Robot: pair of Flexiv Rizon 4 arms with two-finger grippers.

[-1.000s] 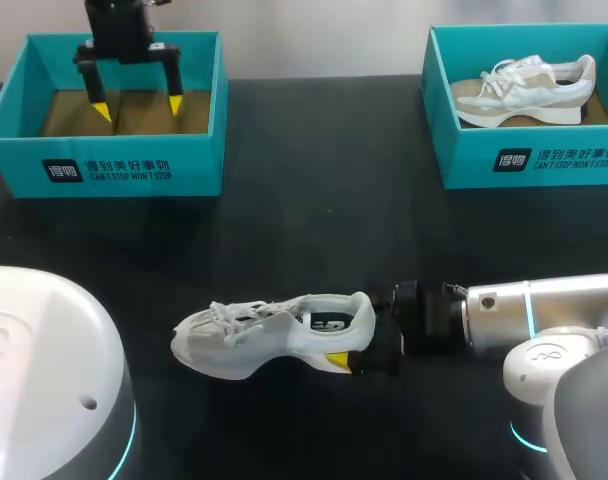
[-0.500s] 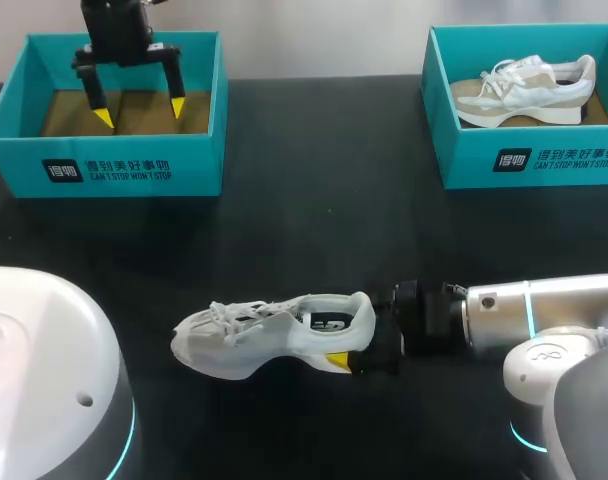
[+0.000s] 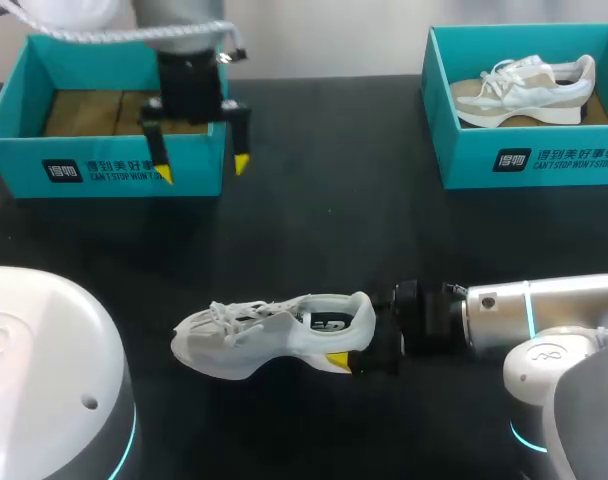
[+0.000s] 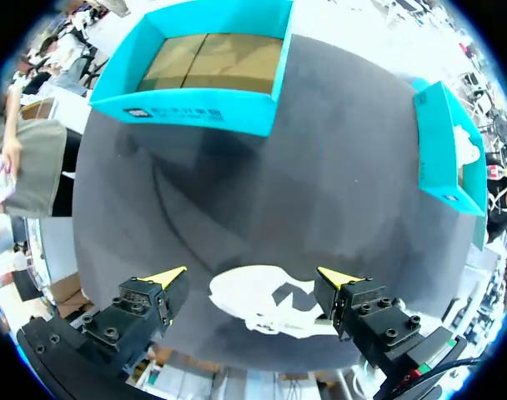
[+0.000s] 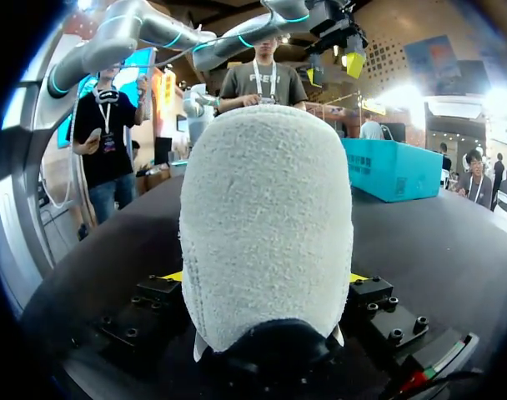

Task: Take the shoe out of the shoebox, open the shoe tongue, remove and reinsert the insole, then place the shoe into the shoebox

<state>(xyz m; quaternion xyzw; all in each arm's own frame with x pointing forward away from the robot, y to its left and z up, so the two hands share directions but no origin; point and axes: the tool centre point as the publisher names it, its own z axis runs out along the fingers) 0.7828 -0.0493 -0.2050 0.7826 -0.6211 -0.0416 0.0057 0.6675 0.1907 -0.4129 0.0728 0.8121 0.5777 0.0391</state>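
Teal shoebox [image 3: 104,165] vacated; left end effector [image 3: 202,167] now seemingly hangs before it.

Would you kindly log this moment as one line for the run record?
phase: shoe out on table | right hand: shut on shoe heel | left hand: open, raised near empty shoebox

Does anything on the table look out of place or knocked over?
Nothing stands out. The white shoe sits upright on its sole on the table, its heel clamped in the right gripper.
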